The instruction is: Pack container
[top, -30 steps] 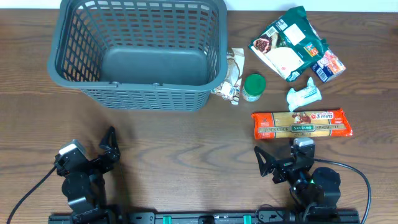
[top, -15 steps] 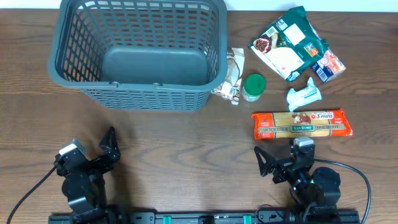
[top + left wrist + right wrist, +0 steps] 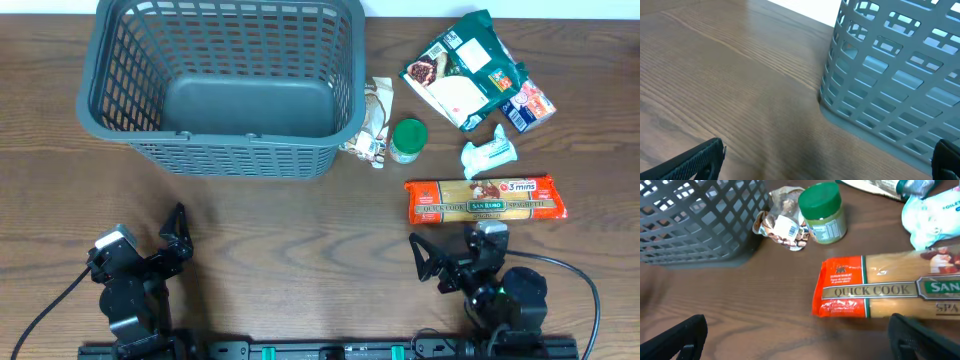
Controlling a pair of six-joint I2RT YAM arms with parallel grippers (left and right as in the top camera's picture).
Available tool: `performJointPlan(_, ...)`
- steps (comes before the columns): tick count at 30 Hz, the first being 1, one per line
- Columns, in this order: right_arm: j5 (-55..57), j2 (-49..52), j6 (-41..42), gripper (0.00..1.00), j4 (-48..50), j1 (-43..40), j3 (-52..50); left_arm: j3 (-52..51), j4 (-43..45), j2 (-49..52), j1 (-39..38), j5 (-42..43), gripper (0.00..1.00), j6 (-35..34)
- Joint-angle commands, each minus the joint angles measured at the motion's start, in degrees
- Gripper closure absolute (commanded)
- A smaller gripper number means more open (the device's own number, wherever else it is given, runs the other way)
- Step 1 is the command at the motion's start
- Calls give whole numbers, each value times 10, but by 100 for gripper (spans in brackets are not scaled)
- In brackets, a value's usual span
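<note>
The container [image 3: 220, 158], a large dark grey lattice basket, stands empty at the back left; its corner shows at the upper right of the left wrist view [image 3: 890, 75]. My left gripper [image 3: 145, 238] rests open near the front edge, well short of the basket, and its fingers [image 3: 695, 162] have only bare wood between them. My right gripper [image 3: 450, 252] is open at the front right, just below an orange spaghetti pack [image 3: 485, 200]. The right wrist view shows that pack [image 3: 890, 292] lying ahead of the open right gripper [image 3: 795, 335], not touching it.
Right of the basket lie a crumpled brown packet [image 3: 375, 120] and a green-lidded jar [image 3: 408, 140]. Farther right are a green bag [image 3: 460, 70], a small red and blue carton [image 3: 530, 105] and a white wipes pack [image 3: 488, 152].
The right gripper has shifted very slightly; both grippers stay open and no object has moved.
</note>
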Motion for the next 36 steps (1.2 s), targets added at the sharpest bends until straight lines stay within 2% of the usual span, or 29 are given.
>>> performJointPlan(1,-3,39,-9,1,11,2,44,-12,-1,-3,-2,2,1,-3)
performJointPlan(5,46,136,-37,1,11,2,125,-12,-1,-3,-2,2,1,-3)
performJointPlan(11,64,353,-98,1,-7,1,281,-12,-1,-3,-2,2,1,-3)
performJointPlan(18,87,614,-104,1,-40,-41,502,-12,-1,-3,-2,2,1,-3)
performJointPlan(21,78,668,-107,1,-16,-53,561,-12,-1,-3,-2,2,1,-3)
performJointPlan(24,110,695,-153,1,44,-59,576,-12,-1,-3,-2,2,1,-3)
performJointPlan(26,138,713,-156,1,83,-71,576,-12,-1,-3,-2,2,1,-3)
performJointPlan(33,32,831,-160,1,137,-182,612,-12,-1,-3,-2,2,1,-3)
performJointPlan(36,13,886,-171,1,160,-200,635,-12,-1,-3,-2,2,1,-3)
